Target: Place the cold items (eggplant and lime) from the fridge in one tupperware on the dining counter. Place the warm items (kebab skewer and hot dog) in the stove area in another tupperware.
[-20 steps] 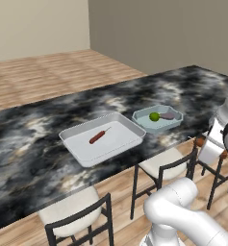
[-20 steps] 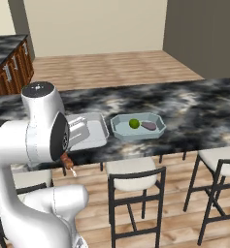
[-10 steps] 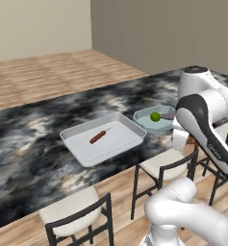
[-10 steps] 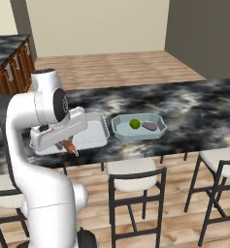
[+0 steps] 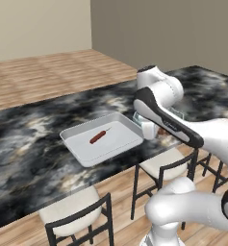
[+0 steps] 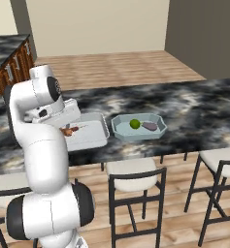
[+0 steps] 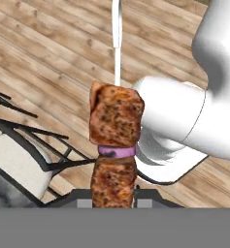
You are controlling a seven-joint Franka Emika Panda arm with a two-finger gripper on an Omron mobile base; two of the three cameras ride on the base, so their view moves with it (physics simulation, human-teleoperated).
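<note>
On the dining counter a white rectangular tupperware holds the red-brown hot dog. Beside it, a pale blue octagonal tupperware contains the lime and the eggplant. My gripper is shut on the kebab skewer, whose brown meat chunks and purple ring run up a white stick. In the right base view the kebab skewer hangs at the near left edge of the rectangular tupperware. My arm hides the octagonal container in the left base view.
Black-framed stools with pale seats stand along the counter's near side, one more at the right. A wood floor lies beyond the counter. A dark worktop over wooden drawers sits at the far left.
My arm has swung up from below the counter's edge to the counter, carrying the kebab skewer to the rectangular tupperware's near edge. The containers and their contents have stayed put.
</note>
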